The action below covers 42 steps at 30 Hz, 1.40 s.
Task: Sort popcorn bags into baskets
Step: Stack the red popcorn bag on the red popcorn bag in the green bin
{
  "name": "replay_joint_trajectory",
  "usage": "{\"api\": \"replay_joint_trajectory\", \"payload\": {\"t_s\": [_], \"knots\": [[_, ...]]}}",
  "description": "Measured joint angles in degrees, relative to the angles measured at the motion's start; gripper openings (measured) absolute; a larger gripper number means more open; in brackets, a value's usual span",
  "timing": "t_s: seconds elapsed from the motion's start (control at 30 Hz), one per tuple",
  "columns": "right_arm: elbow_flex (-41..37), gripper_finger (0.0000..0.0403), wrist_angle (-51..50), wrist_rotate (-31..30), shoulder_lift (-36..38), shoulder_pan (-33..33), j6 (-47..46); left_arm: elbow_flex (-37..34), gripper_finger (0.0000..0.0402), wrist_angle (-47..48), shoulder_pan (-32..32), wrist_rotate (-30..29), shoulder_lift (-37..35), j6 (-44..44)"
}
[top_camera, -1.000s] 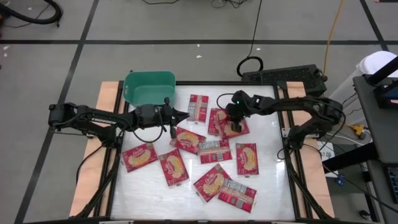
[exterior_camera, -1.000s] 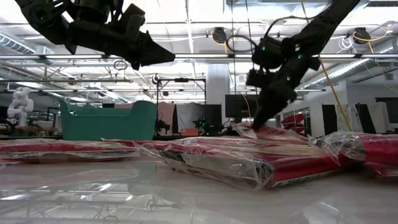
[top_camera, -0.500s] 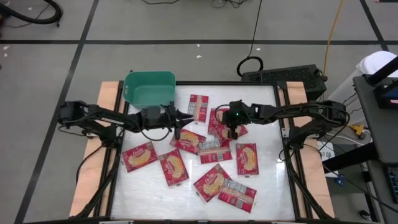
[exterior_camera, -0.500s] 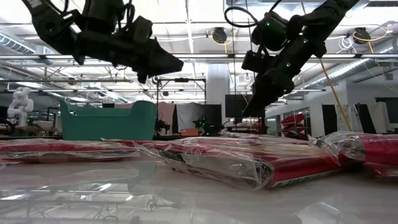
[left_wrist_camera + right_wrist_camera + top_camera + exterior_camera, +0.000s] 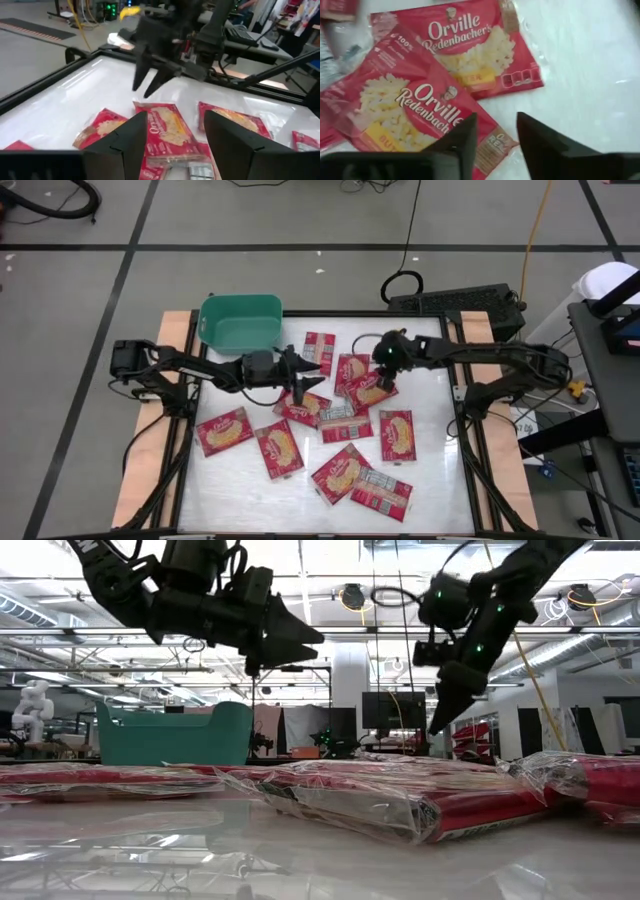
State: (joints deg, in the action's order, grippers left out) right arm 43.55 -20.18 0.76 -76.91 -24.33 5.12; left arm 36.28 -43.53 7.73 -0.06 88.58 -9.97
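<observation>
Several red popcorn bags lie flat on the white table, among them one [image 5: 320,352] at the far middle, a pair [image 5: 362,380] under my right arm and one [image 5: 303,408] below my left gripper. The teal basket [image 5: 240,323] stands at the far left corner. My left gripper [image 5: 311,374] hovers open above the table's middle, its fingers either side of a bag [image 5: 167,127] farther off. My right gripper [image 5: 381,377] hangs open, slanting down, above two overlapping bags [image 5: 427,112], touching neither.
More bags lie toward the near edge [image 5: 342,472] and at the near left [image 5: 224,430]. The table's black frame [image 5: 462,420] runs along the right side. A bare stretch of white table [image 5: 420,350] lies at the far right.
My left gripper has moved toward the table's right, sinking a little, and has opened. My right gripper has risen off the bag its shut tips rested on, swung slightly toward the right, and opened. That bag has shifted and turned a little; the others lie as before.
</observation>
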Motion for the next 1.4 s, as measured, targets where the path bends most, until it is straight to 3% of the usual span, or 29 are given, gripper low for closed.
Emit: {"api": "replay_joint_trajectory", "payload": {"t_s": [0.23, 0.6, 0.73, 0.97, 1.4], "knots": [[-0.04, 0.0204, 0.67, 12.78, -2.33, -7.64, 8.38, 0.04, 0.0200, -0.02, 0.00, 0.18, 0.02, 0.89], [-0.98, 0.0197, 3.77, 16.60, -10.25, -9.73, 18.23, 0.04, 0.0200, 0.75, -0.05, 0.27, 0.04, 1.10], [-0.90, 0.0159, 4.13, 18.05, -12.02, -9.92, 19.78, 0.04, 0.0200, 1.01, -0.05, 0.27, 0.07, 2.01], [-0.92, 0.0014, 6.37, 20.51, -12.66, -8.57, 15.69, 0.04, 0.0200, 3.02, 0.14, 0.14, 0.09, 2.79], [-1.05, 0.0004, 15.98, 14.11, -11.16, 1.84, 9.85, 0.02, 0.0200, 5.37, 0.76, -2.57, 0.09, 1.72]]}}
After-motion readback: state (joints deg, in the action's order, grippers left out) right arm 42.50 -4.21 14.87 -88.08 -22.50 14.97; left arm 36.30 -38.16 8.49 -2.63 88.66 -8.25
